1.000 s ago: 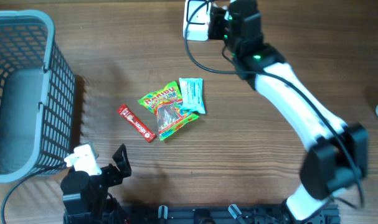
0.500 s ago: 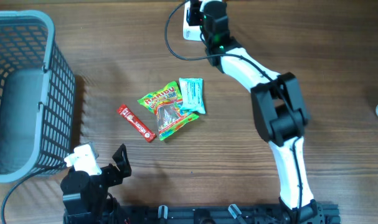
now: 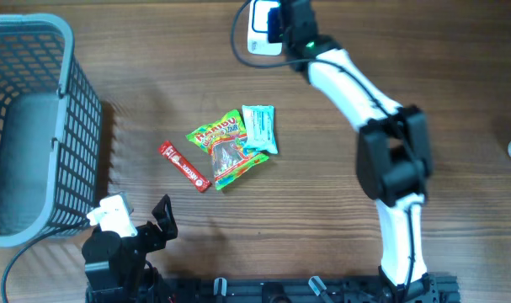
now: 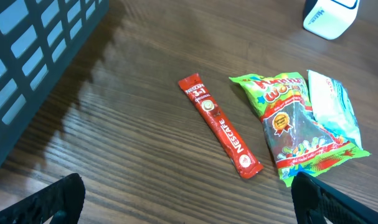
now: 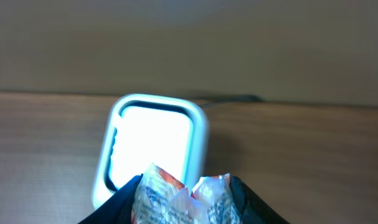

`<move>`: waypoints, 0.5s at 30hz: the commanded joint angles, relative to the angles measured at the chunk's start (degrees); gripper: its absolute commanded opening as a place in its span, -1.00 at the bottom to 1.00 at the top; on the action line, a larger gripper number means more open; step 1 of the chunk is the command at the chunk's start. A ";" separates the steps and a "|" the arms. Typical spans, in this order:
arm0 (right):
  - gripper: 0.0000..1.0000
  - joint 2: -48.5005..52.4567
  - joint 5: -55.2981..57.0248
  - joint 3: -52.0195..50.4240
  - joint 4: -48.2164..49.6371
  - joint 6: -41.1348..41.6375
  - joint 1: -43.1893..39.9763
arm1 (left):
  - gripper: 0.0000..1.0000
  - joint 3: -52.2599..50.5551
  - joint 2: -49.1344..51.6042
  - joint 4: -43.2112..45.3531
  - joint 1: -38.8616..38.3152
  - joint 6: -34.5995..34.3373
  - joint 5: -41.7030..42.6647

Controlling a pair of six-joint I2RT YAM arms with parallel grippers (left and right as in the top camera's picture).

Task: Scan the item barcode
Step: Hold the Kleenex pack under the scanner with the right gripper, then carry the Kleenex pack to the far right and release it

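Two arms work this wooden table [image 3: 137, 76], and the nearer one, on the left, sits low at the front edge, its left gripper [image 4: 195, 205] spread fully wide and holding nothing, the dark fingertips [image 4: 51, 199] just showing in the bottom corners of the wrist camera. Beside it a grey-blue mesh basket [image 3: 66, 50] fills the left side of the table. A little further in, near the middle, lie three loose things: a red Nescafe sachet [image 3: 184, 166] on its own, just apart from a bright green gummy bag [image 3: 226, 150], which touches and partly overlaps a pale teal packet [image 3: 259, 128] behind it. Beyond them the white right arm stretches to the far edge, where the right gripper [image 5: 182, 208] is closed partway around a crinkly wrapped item [image 5: 176, 193], white with red print as far as I can make out, held right in front of the white scanner [image 5: 154, 146]. Its window glows bright, and a dark cable [image 3: 236, 29] loops out from it across the wood.
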 commanded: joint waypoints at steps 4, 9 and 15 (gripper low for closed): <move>-0.24 -13.46 16.90 1.14 -29.31 -2.08 -10.36 | 1.00 -0.20 -0.35 0.13 -0.26 0.87 -0.55; -0.31 -10.82 15.06 -4.96 -33.90 -0.24 -26.25 | 1.00 -0.20 -0.35 0.13 -0.26 0.87 -0.55; -0.30 -5.70 11.50 -10.49 -30.71 0.07 -39.80 | 1.00 -0.20 -0.35 0.13 -0.26 0.87 -0.55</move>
